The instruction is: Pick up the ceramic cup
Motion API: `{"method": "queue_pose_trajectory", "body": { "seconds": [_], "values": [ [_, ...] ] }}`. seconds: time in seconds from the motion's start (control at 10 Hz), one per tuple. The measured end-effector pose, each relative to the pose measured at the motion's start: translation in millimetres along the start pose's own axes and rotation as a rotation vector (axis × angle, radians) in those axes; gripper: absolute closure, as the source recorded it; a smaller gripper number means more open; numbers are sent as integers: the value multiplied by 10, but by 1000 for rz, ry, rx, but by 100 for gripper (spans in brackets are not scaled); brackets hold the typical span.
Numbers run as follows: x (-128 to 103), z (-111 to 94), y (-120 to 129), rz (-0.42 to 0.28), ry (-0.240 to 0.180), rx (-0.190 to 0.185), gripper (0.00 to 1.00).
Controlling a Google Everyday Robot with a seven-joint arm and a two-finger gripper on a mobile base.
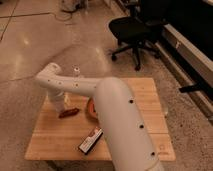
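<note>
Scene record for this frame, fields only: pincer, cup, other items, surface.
pincer: open, low over the table's left part
ceramic cup: pale shape right at the pincer; contact unclear
arm: white, reaching across the table
bottle: white cap showing behind the arm
red-brown item: lying beside the pincer
black flat item: near the front edge
wooden table: holds all items
office chair: behind the table

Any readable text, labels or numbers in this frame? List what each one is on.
None readable.
Dark flat packet at the table's front edge: pale markings, too blurred to read.
Robot arm: black dots only, no lettering.
The gripper, lowered over the table's left side in view: no legible marking.
</note>
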Motion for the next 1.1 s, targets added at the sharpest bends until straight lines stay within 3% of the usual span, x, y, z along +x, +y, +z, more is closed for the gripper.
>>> {"method": "queue_pose_trajectory", "body": {
  "seconds": [0.4,0.7,1.0,1.1],
  "values": [
    [1,-2,-1,0,0,0,35],
    [0,-2,-2,0,0,0,41],
    [1,-8,12,4,2,-2,21],
    [19,-30,39,20,8,-1,22]
  ]
}}
